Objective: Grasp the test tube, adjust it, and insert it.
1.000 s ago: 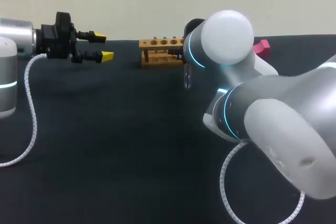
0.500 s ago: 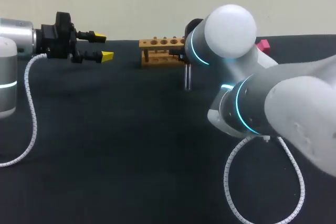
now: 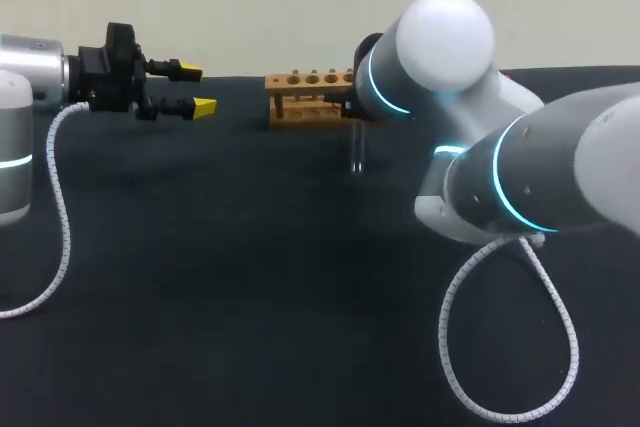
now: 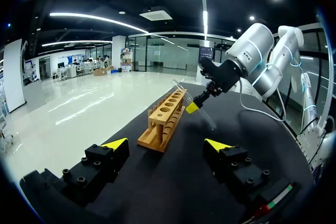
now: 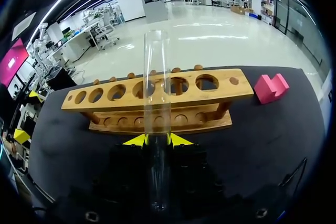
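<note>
While the right gripper [image 5: 156,140] pinches the test tube [image 5: 156,77] from both sides, the tube is held at a slant just in front of the wooden rack [image 5: 105,95], near the far edge of the table [image 3: 200,277]. A pink block [image 5: 271,87] lies beside the rack. The left gripper [image 4: 165,148] hangs wide open, holding nothing, well apart from the rack.

left arm [image 3: 20,97] and right arm [image 3: 540,177]: silver-white rounded shells, cyan light rings at joints, a white coiled cable [image 3: 62,197] looping off each. left gripper [image 3: 197,89] and right gripper [image 5: 157,140]: black blocks, hex screws, yellow wedge tips. Red-green strip on the left one's housing.
</note>
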Robot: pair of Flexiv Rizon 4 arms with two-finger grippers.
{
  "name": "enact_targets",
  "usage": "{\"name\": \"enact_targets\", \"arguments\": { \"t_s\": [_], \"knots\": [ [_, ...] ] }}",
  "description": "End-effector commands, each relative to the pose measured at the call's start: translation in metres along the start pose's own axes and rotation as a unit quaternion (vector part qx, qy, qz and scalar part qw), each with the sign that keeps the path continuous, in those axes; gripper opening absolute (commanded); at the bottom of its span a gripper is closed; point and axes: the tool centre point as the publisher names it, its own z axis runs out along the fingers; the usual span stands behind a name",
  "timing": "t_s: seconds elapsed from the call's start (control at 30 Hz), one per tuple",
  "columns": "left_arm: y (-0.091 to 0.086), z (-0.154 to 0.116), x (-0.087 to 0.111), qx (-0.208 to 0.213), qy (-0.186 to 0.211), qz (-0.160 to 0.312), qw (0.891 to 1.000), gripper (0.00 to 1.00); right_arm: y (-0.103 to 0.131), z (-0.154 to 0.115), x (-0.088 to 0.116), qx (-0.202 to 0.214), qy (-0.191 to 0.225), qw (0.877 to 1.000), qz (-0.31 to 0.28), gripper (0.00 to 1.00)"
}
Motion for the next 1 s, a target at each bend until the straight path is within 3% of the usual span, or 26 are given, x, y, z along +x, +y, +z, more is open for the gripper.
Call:
{"name": "enact_targets", "arguments": {
  "t_s": [0.03,0.3,1.0],
  "knots": [
    [0.000,-0.001,0.001,-0.001,-0.002,0.002,1.000,1.00,0.000,0.001,-0.002,0.002,0.011,1.000,0.002,0.00],
    [0.000,-0.001,0.001,-0.001,-0.002,0.002,1.000,1.00,-0.002,-0.011,-0.002,0.012,-0.011,1.000,0.008,0.00],
    [0.000,-0.001,0.001,-0.001,-0.002,0.002,1.000,1.00,-0.010,-0.072,-0.009,0.049,-0.069,0.996,0.039,0.00]
  ]
}}
